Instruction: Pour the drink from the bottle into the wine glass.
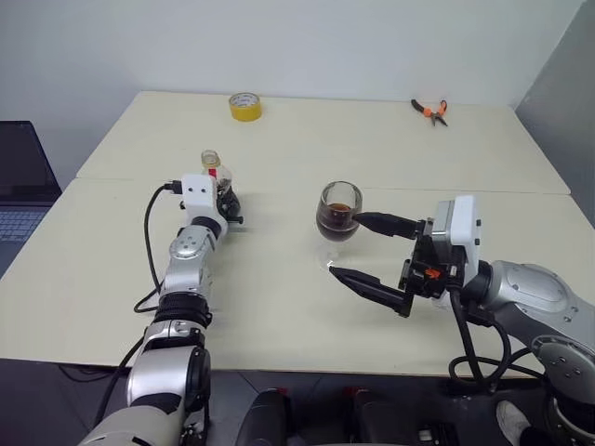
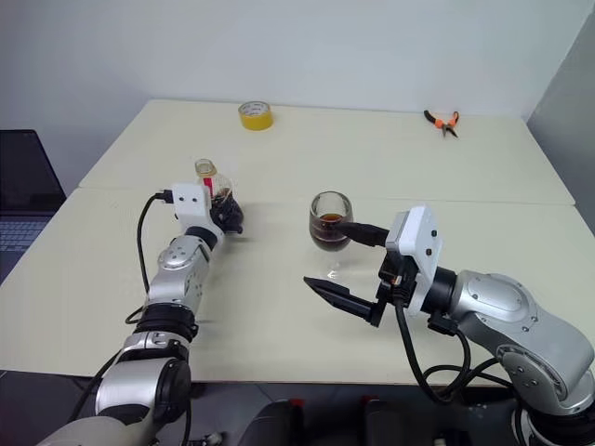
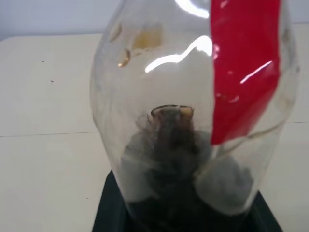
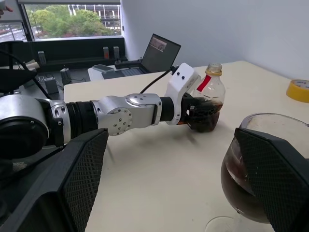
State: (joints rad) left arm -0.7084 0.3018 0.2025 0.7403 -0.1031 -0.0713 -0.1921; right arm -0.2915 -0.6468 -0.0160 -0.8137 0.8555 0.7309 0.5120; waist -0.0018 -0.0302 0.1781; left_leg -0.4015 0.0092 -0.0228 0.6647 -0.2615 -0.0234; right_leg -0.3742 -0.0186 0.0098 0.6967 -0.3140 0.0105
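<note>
**Desk:** Where's the bottle right now?

**Me:** The bottle stands upright on the counter, on my left side, with a red strip of label running down from its neck. I see no cap on its mouth. There's a little dark drink left low in its body. My left end effector is around the lower part of the bottle. From the left wrist camera the clear body sits right against the black fingers, but I can't tell whether they are clamped on it or just loosened.

**Desk:** And the glass?

**Me:** The wine glass stands upright near the middle of the counter, well to the right of the bottle, with dark brown drink filling the lower part of its bowl. My right end effector is spread wide apart, one black finger up beside the bowl and the other low near the foot, holding nothing. The bowl sits partly behind the right finger in the right wrist camera.

**Desk:** Anything else on the counter?

**Me:** A yellow tape roll lies at the far edge, and orange-handled pliers lie far right of it. A laptop sits off the counter's left side.
</note>
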